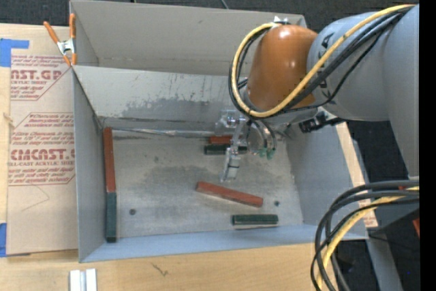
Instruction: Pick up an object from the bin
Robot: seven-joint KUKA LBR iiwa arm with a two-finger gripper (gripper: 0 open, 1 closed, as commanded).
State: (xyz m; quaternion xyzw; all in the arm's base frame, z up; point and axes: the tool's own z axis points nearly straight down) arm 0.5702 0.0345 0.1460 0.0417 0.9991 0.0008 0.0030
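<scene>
The light is even and bright and seems to come from above: the far wall of the grey bin (184, 31) looks pale, its floor a little darker. The orange cover (283, 68) on the wrist carries a soft shine, and shadows on the floor are weak.

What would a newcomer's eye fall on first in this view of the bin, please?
The arm's bulky orange wrist cover looms at the upper right, with its pincer hanging over the middle of the grey bin. Just below the pincer a reddish-brown bar lies aslant on the floor, with a dark green bar nearer the front wall. A red bar and a second green bar line the left wall.
</scene>
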